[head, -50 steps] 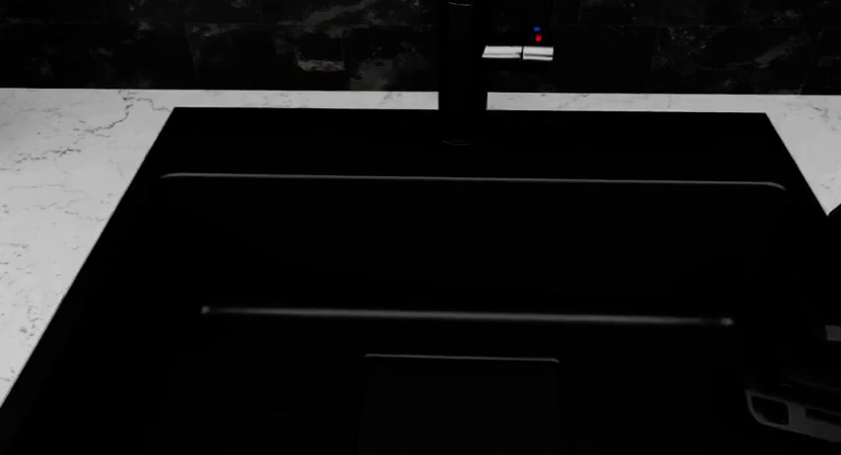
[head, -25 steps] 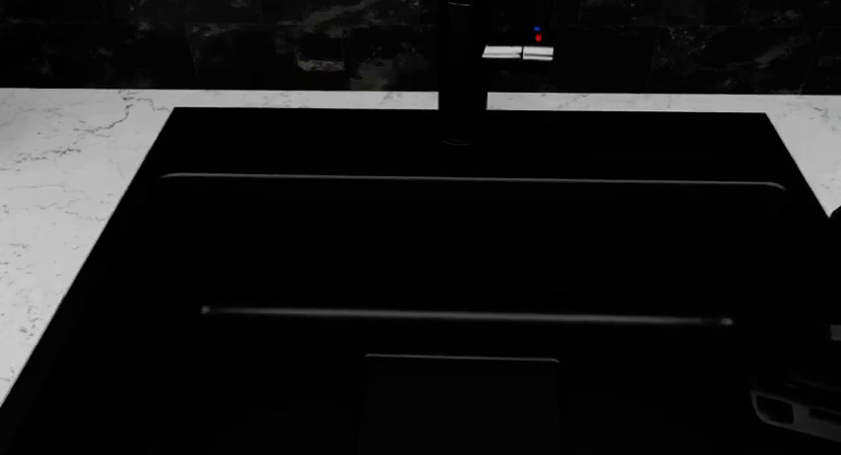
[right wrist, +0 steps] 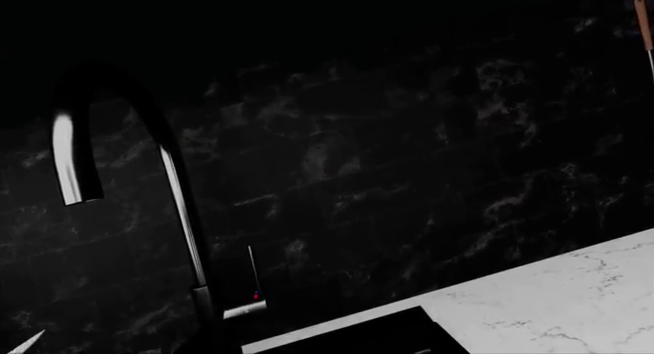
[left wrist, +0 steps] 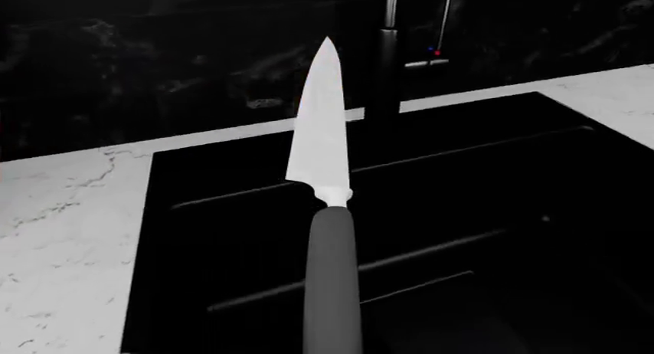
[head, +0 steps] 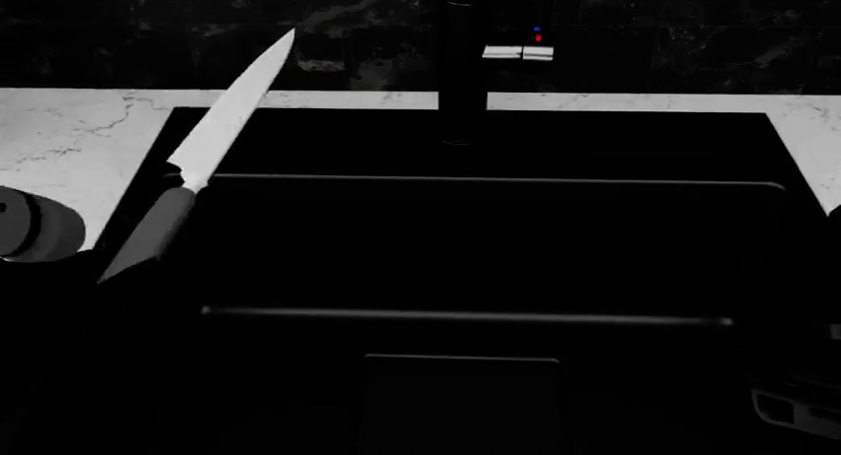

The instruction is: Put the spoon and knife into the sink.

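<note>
The knife (head: 217, 120), with a pale pointed blade and a dark grey handle, hangs tilted in the air over the left rim of the sink (head: 474, 248). Its tip points toward the back wall. My left gripper (head: 116, 275) holds it by the handle's end, though the fingers are lost in the dark. In the left wrist view the knife (left wrist: 325, 178) rises straight out over the black basin (left wrist: 470, 216). A thin reddish-brown strip (right wrist: 642, 21) at the edge of the right wrist view could be the spoon's handle. No bowl shows. Only a pale piece of my right gripper (head: 793, 409) is visible.
The black faucet (head: 460, 71) stands behind the basin's middle and shows curved in the right wrist view (right wrist: 179, 208). White marble counter (head: 66, 150) frames the sink on the left, back and right. A dark marbled wall rises behind it.
The knife and my left arm have come into the head view from the left, where nothing showed before. The piece of the right gripper has stayed put.
</note>
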